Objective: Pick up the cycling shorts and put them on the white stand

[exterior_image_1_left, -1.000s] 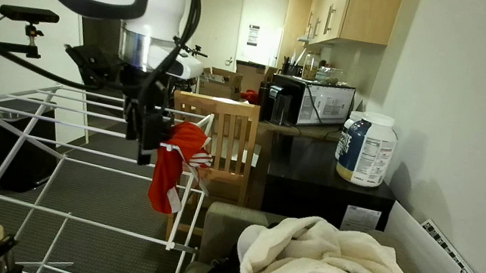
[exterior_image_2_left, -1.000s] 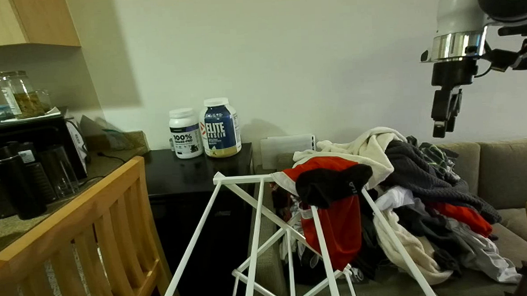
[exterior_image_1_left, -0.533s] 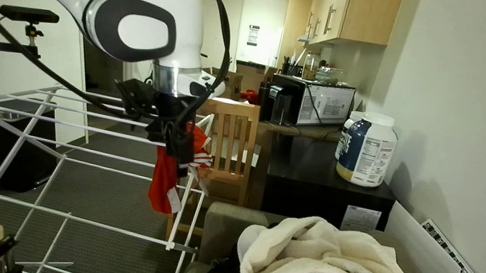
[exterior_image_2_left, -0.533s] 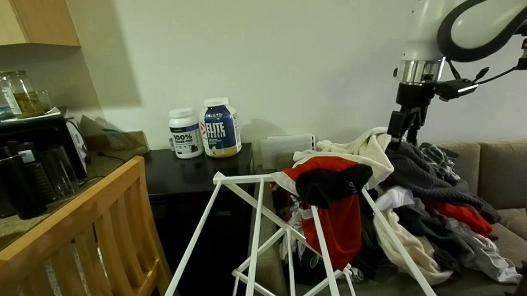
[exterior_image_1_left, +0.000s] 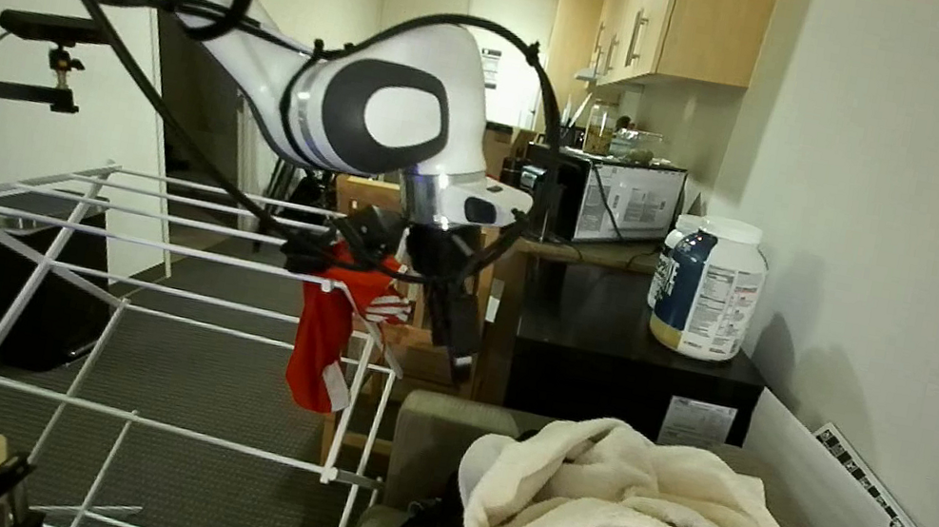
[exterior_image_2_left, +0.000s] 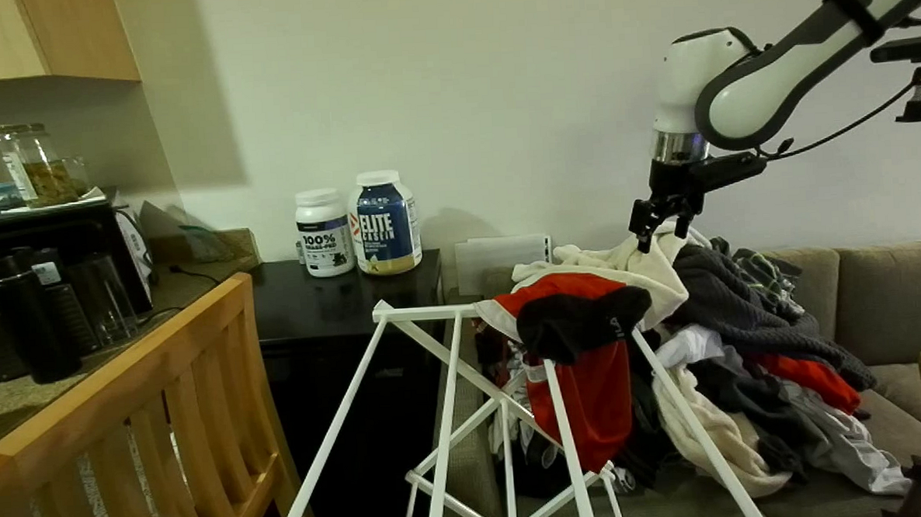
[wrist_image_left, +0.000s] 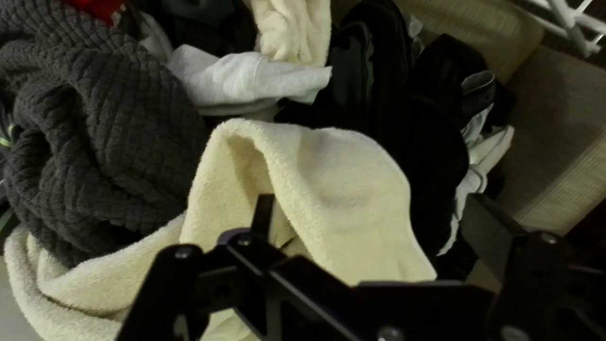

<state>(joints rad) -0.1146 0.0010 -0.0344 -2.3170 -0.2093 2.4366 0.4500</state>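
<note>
The tool [wrist_image_left: 370, 210] is held spread and empty over the cream fleece blanket [wrist_image_left: 331, 189]. The cycling shorts cannot be surely identified; perhaps the black garment [wrist_image_left: 428, 147] beside the blanket is meant. Light, limp, slippery fabric is expected, best pinched at a raised fold, clear of the blanket.

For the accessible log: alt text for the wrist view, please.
Open black gripper over a cream blanket, contact unclear. Dark grey quilted cloth lies left, black clothing right; red fabric shows at top left, part of the white stand at top right.
</note>
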